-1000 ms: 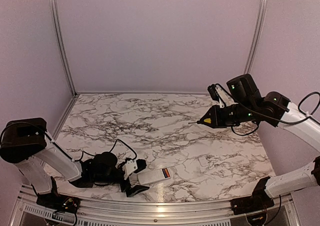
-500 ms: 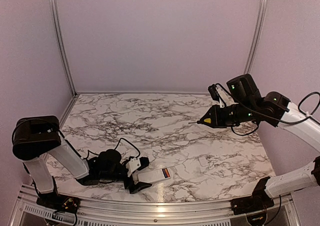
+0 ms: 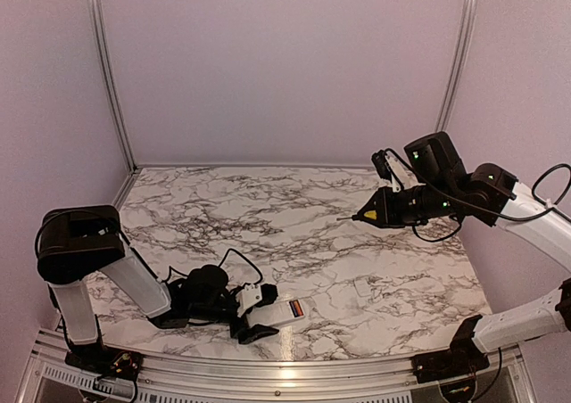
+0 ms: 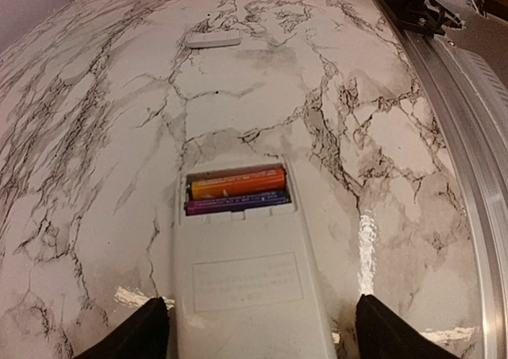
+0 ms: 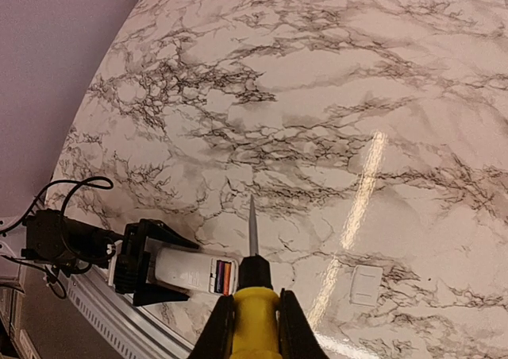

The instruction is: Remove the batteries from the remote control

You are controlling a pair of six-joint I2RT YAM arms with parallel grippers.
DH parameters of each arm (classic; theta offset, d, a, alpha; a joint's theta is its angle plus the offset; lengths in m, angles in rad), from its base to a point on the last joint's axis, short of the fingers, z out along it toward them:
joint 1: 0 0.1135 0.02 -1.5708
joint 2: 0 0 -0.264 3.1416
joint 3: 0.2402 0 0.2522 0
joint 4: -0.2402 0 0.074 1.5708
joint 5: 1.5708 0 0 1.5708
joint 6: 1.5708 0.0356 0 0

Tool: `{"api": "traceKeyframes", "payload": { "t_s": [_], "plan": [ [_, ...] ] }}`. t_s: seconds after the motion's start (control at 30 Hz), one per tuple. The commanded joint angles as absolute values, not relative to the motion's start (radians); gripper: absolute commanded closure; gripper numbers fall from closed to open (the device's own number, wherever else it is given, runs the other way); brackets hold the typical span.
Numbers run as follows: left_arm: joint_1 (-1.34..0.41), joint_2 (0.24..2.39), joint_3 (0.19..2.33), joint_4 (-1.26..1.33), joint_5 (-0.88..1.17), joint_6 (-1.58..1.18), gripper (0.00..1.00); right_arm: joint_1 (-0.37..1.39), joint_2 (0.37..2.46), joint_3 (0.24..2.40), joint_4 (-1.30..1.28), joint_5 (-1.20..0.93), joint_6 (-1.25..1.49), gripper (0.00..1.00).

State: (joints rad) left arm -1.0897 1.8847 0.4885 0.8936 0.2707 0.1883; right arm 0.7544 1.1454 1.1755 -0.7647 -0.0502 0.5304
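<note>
Down at six o'clock on the marble table [image 3: 268, 216], the remote control [image 3: 275, 313] lies flat with its back open
Two batteries [image 4: 236, 184] sit side by side in the end pointing to three o'clock. The left gripper [image 4: 262, 332] has its jaws apart, one finger on each side of the remote. Up at three o'clock, the right gripper [image 3: 380, 214] is squeezed tight on a yellow screwdriver [image 5: 252, 307], in the air. A small white cover plate [image 3: 364, 287] lies at four o'clock
</note>
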Motion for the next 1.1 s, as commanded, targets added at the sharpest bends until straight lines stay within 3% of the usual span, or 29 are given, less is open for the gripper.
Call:
{"api": "traceKeyframes", "payload": {
  "t_s": [0.0, 0.37, 0.47, 0.8, 1.0, 1.07],
  "plan": [
    [-1.084, 1.923, 0.506, 0.879, 0.28, 0.205, 0.22, 0.752, 1.147, 1.184, -0.775, -0.041, 0.532, 1.0],
    [-1.074, 1.885, 0.533, 0.744, 0.298, 0.292, 0.75, 0.751, 1.148, 1.2, -0.789, -0.041, 0.507, 1.0],
    [-1.074, 1.846, 0.554, 0.662, 0.302, 0.331, 0.86, 0.751, 1.158, 1.229, -0.801, -0.03, 0.471, 1.0],
    [-1.074, 1.668, 0.595, 0.464, 0.239, 0.477, 0.99, 0.752, 1.183, 1.318, -0.808, -0.057, 0.328, 1.0],
    [-1.036, 1.557, 0.613, 0.413, 0.224, 0.458, 0.97, 0.75, 1.19, 1.344, -0.785, -0.081, 0.253, 1.0],
    [-1.016, 1.528, 0.636, 0.37, 0.245, 0.454, 1.0, 0.751, 1.194, 1.356, -0.784, -0.086, 0.231, 1.0]
  ]
}}
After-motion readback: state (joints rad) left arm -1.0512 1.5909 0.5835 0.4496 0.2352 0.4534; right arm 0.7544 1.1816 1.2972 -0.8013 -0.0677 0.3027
